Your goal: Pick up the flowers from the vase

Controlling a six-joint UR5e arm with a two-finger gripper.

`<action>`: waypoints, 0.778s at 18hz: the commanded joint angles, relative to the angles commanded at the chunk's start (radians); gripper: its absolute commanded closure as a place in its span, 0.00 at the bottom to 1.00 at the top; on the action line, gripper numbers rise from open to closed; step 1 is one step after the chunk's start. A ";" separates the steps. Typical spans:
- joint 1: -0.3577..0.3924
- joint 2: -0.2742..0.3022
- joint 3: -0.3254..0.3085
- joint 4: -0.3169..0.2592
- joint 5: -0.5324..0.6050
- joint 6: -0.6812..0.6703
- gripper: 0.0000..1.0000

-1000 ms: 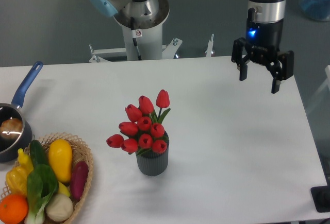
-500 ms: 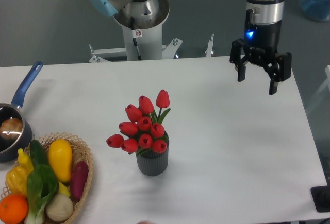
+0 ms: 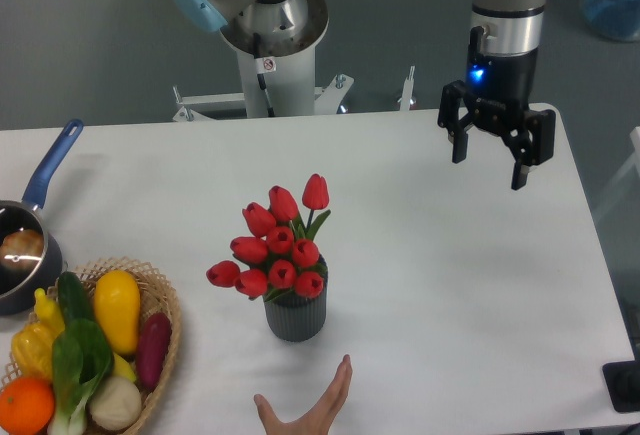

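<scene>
- Red tulip bunch (image 3: 277, 245) stands upright in ribbed dark grey pot (image 3: 295, 316), mid-desk toward near edge.
- Black two-finger gripper (image 3: 487, 163) hovers by far right corner, fingers apart, empty, ready to approach.

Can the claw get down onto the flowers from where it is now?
Probably yes: the open claw hangs clear of the flowers, with bare table between. A person's hand lies near the vase, below the likely path.
</scene>
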 joint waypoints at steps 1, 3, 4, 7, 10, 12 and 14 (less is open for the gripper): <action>0.000 0.000 0.000 0.000 0.000 0.000 0.00; 0.000 0.000 -0.003 0.000 0.000 0.000 0.00; 0.000 0.000 -0.005 0.000 0.000 0.000 0.00; 0.000 0.002 -0.015 -0.002 -0.002 -0.002 0.00; 0.000 0.000 -0.015 -0.002 -0.005 -0.002 0.00; -0.002 0.000 -0.015 -0.002 -0.008 0.000 0.00; -0.009 -0.002 -0.014 0.000 -0.008 0.012 0.00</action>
